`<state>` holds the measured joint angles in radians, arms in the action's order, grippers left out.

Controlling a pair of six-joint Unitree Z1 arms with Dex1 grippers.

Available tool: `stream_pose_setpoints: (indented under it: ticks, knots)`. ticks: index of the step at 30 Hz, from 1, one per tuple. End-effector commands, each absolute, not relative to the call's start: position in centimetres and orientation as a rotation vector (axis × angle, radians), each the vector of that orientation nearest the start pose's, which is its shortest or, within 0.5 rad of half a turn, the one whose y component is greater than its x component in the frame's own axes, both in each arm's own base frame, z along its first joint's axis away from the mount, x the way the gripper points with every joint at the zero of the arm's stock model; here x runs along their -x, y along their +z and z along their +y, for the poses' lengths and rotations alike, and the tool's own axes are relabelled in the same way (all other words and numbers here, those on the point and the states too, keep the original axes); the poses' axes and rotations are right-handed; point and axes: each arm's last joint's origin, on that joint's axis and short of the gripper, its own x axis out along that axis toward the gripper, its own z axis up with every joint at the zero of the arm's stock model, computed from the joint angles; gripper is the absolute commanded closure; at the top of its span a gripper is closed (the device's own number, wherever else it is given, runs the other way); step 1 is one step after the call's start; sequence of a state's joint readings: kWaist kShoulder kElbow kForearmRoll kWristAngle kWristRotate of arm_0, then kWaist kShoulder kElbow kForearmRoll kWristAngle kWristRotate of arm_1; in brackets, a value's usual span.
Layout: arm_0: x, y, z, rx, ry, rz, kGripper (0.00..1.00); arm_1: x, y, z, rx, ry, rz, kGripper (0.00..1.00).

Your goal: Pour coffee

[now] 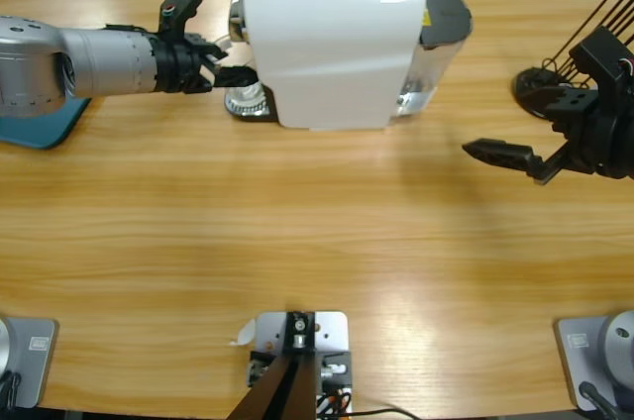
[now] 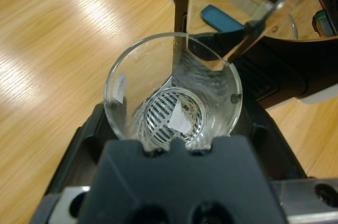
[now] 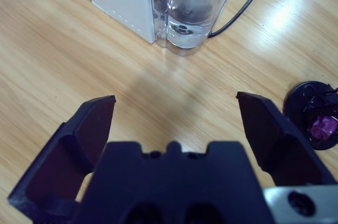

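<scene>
A: Where is the left gripper (image 1: pixel 236 74)?

B: At the front of the white coffee machine (image 1: pixel 332 44), clenched around a clear glass (image 2: pixel 173 89) that stands on the machine's drip grate (image 2: pixel 170 117).

A: And the coffee (image 2: pixel 186 110)?

B: Only a thin tan smear at the bottom of the glass, under the spout.

A: The right gripper (image 3: pixel 174 123)?

B: Released, its 2 jaws spread wide over bare table (image 1: pixel 317 232), well apart from the machine. Its wrist view looks toward the machine's clear water tank (image 3: pixel 191 7) and a black cable (image 3: pixel 240 12).

A: Anything else?

B: A black holder (image 3: pixel 311 113) with a purple capsule (image 3: pixel 323 127) beside that gripper, and a blue mat (image 1: pixel 40 123) under the left arm.
</scene>
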<state>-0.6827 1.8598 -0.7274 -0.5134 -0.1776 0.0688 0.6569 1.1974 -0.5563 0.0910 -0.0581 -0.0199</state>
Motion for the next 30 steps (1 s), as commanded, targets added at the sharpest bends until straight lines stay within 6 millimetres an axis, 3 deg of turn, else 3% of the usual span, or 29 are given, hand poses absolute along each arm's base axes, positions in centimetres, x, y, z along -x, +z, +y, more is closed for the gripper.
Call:
stream_pose_setpoints:
  ticks: [1, 6, 10, 14, 16, 17, 22, 27, 30]
  knots:
    - [-22.8, 17.5, -18.4, -0.3, -0.708, 0.683, 0.669, -13.5, 25.4, 10.3, 0.298, 0.579, 0.726, 0.0]
    - [-19.2, 19.6, -15.0, -0.269, -0.613, 0.635, 0.662, -13.6, 25.3, 10.3, 0.298, 0.578, 0.727, 0.0]
    - [-18.3, 17.9, -14.3, -0.247, -0.587, 0.723, 0.662, -13.6, 25.3, 10.3, 0.298, 0.579, 0.728, 0.0]
    - [-18.7, 17.0, -14.5, -0.215, -0.555, 0.759, 0.651, -13.5, 25.4, 10.3, 0.297, 0.581, 0.726, 0.0]
    - [-18.8, 16.9, -14.6, -0.195, -0.546, 0.762, 0.118, -13.5, 25.4, 10.3, 0.297, 0.581, 0.726, 0.0]
    - [-18.6, 17.2, -14.4, -0.187, -0.547, 0.747, 0.023, -13.5, 25.4, 10.3, 0.296, 0.581, 0.724, 0.0]
    - [-16.3, 22.2, -12.5, -0.133, -0.507, 0.598, 0.0, -13.2, 25.8, 10.0, 0.305, 0.586, 0.695, 0.0]
    - [-13.3, 27.3, -10.2, -0.124, -0.509, 0.557, 0.0, -12.8, 26.2, 9.7, 0.3, 0.586, 0.676, 0.0]
    - [-12.0, 28.9, -9.4, -0.109, -0.528, 0.515, 0.0, -12.8, 26.2, 9.7, 0.302, 0.588, 0.678, 0.0]
